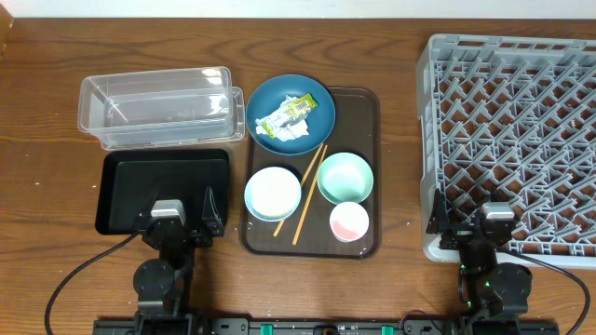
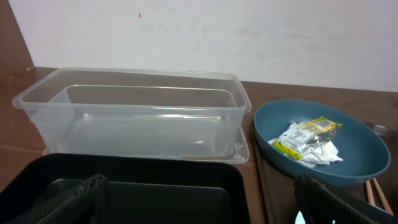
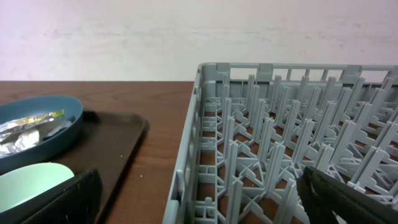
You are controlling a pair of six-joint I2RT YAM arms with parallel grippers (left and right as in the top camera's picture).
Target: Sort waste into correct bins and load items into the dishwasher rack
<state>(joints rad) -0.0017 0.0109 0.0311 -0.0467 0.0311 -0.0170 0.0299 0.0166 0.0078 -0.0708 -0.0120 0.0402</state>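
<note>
The dark blue plate (image 1: pixel 291 113) holds the green-and-yellow wrapper (image 1: pixel 287 114) and white tissue (image 1: pixel 296 133); it also shows in the left wrist view (image 2: pixel 323 152) and the right wrist view (image 3: pixel 37 127). The pale bowl (image 1: pixel 272 193), mint-green bowl (image 1: pixel 345 177), pink cup (image 1: pixel 349 221) and chopsticks (image 1: pixel 305 191) lie on the brown tray (image 1: pixel 365 116). The clear tub (image 1: pixel 156 104) and black tray (image 1: pixel 163 186) sit at left. The grey rack (image 1: pixel 512 140) is at right. My left gripper (image 1: pixel 180 221) is open over the black tray's near edge. My right gripper (image 1: pixel 470 223) is open at the rack's near left corner. No rice shows.
The wooden table (image 1: pixel 47 158) runs to a white wall at the back. Cables trail from both grippers out to the sides and down to the front edge.
</note>
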